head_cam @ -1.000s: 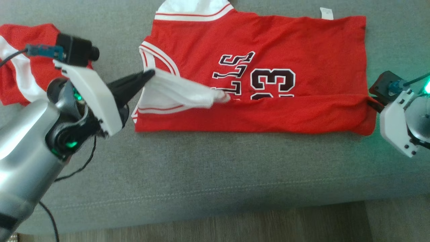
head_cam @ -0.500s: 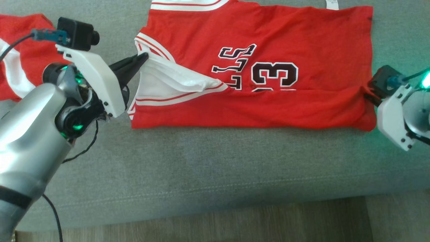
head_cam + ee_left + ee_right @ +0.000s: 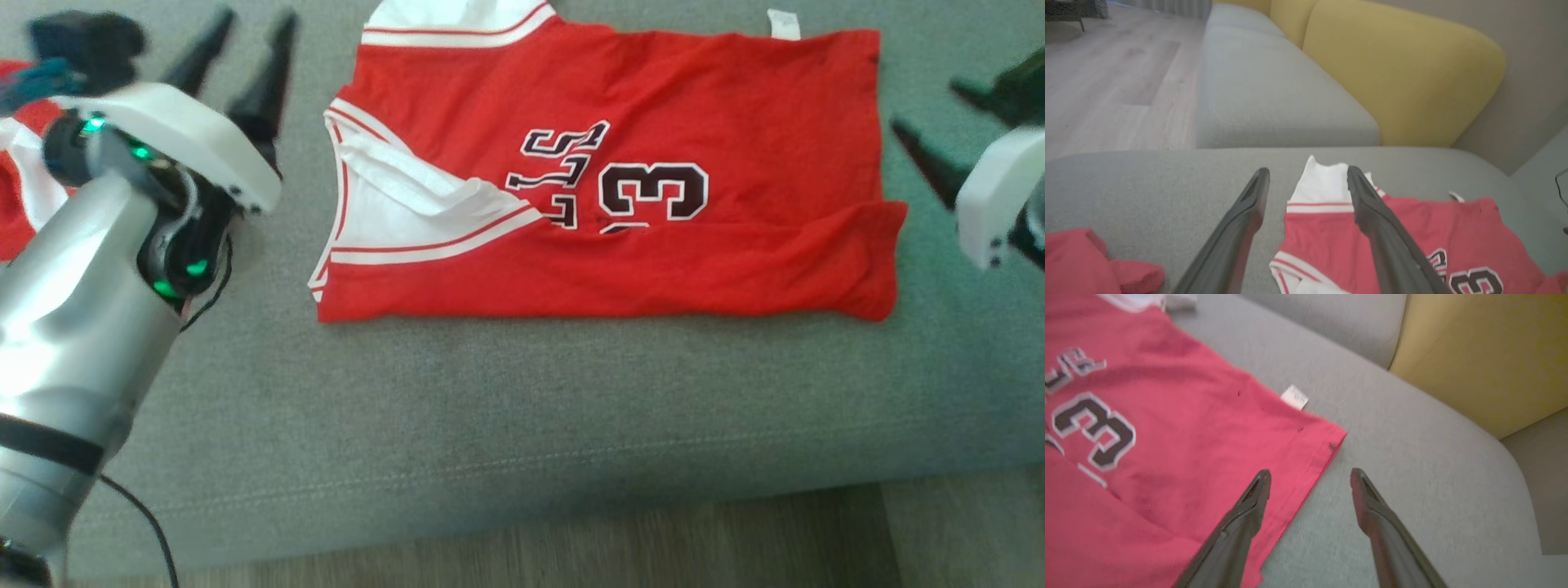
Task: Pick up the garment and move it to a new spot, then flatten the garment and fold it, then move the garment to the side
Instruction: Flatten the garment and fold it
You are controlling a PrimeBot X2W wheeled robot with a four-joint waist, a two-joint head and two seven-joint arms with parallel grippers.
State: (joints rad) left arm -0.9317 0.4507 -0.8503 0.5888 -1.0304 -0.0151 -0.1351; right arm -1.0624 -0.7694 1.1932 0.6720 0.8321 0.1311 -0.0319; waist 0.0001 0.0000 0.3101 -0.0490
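The garment [image 3: 653, 106], a red jersey with white trim and black lettering, lies flat on the grey seat cushion [image 3: 490, 408]. Its near long edge is folded over the lower part of the number. My left gripper [image 3: 255, 16] hovers open to the left of the jersey's armhole, touching nothing. In the left wrist view its fingers [image 3: 1308, 170] frame the white far sleeve of the garment [image 3: 1323, 232]. Off the hem end, my right gripper [image 3: 924, 104] is open and apart from the cloth. In the right wrist view, that gripper [image 3: 1310, 473] straddles the hem corner of the garment [image 3: 1167, 428].
A second red and white cloth [image 3: 10, 237] lies at the far left behind my left arm, also seen as a red heap [image 3: 1081, 261]. Yellow back cushions [image 3: 1400, 73] rise behind the seat. Wooden floor [image 3: 571, 547] runs along the cushion's near edge.
Both grippers opened and let go of the jersey, the left from the armhole, the right from the hem corner. Both drew back from it, and the folded edge now rests on the jersey.
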